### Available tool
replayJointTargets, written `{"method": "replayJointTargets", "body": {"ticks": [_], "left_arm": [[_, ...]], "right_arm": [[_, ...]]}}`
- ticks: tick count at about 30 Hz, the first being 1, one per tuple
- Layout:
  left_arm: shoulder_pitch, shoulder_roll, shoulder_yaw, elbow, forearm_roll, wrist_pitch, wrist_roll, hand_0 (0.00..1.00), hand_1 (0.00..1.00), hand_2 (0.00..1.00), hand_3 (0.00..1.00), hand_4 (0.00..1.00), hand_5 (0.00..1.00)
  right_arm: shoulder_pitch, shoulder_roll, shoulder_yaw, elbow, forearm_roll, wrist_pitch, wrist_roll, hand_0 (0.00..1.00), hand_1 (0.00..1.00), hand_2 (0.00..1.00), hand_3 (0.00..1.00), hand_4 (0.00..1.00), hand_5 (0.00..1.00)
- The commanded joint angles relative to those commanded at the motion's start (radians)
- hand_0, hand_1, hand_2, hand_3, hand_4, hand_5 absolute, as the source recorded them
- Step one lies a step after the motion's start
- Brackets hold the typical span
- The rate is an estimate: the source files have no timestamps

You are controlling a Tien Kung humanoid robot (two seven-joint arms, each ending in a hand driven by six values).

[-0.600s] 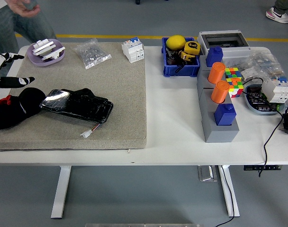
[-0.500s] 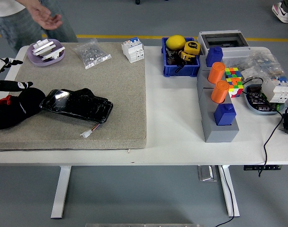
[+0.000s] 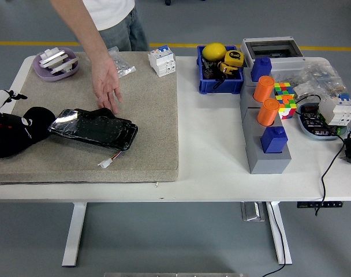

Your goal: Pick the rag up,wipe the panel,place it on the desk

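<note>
Left robot hand lies at the mat's left edge, grip indeterminate, against a black rag touching the glossy panel; no legible writing.

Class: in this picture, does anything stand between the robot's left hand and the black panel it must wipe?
A black rag lies between the left hand and the panel. Also, a person's hand reaches down over the mat to the panel's far edge.

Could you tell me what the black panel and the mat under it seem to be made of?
The black panel looks like glossy glass or plastic: it mirrors light and shows crack-like streaks. The mat looks like matte grey-beige felt or foam, thick-edged with a speckled surface.
</note>
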Motion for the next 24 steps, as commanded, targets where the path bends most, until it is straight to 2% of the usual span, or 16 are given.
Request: {"method": "replayJointTargets", "body": {"ticks": [4,10,11,16,17,22,23,24], "left_arm": [[-0.022,-0.007,0.040,0.062,-0.023,0.002,-0.002,0.926,0.939,0.915,0.822,0.868,0.168],[-0.036,-0.020,0.081,0.109,-0.056,0.024,-0.013,0.904,0.926,0.899,0.803,0.863,0.163],[-0.039,-0.023,0.088,0.116,-0.064,0.031,-0.016,0.684,0.873,0.852,0.701,0.835,0.148],[-0.042,-0.039,0.107,0.132,-0.089,0.071,-0.022,0.684,0.873,0.852,0.701,0.835,0.148],[-0.042,-0.041,0.110,0.133,-0.091,0.077,-0.022,0.472,0.801,0.801,0.625,0.754,0.120],[-0.043,-0.052,0.122,0.151,-0.101,0.090,-0.016,0.472,0.801,0.801,0.625,0.754,0.120],[-0.042,-0.052,0.123,0.153,-0.101,0.093,-0.016,0.406,0.754,0.785,0.594,0.633,0.086],[-0.042,-0.053,0.123,0.155,-0.103,0.094,-0.015,0.406,0.754,0.785,0.594,0.633,0.086]], "right_arm": [[0.001,-0.001,0.010,0.003,-0.010,-0.004,0.001,0.752,0.620,0.622,0.557,0.908,0.424],[0.000,-0.002,0.008,0.003,-0.012,-0.005,0.000,0.751,0.621,0.621,0.558,0.908,0.424],[0.000,-0.002,0.007,0.003,-0.012,-0.005,0.000,0.751,0.620,0.621,0.557,0.907,0.424],[0.000,-0.001,0.010,0.003,-0.014,-0.007,0.000,0.751,0.620,0.621,0.557,0.907,0.424],[0.000,-0.002,0.012,0.003,-0.016,-0.007,0.000,0.751,0.620,0.620,0.557,0.907,0.424],[-0.001,-0.002,0.029,0.001,-0.023,-0.011,0.001,0.751,0.620,0.620,0.557,0.907,0.424],[-0.001,-0.002,0.031,0.000,-0.024,-0.011,0.001,0.751,0.620,0.620,0.556,0.907,0.424],[-0.001,-0.002,0.034,0.000,-0.025,-0.011,0.000,0.751,0.620,0.620,0.556,0.907,0.424]]}}
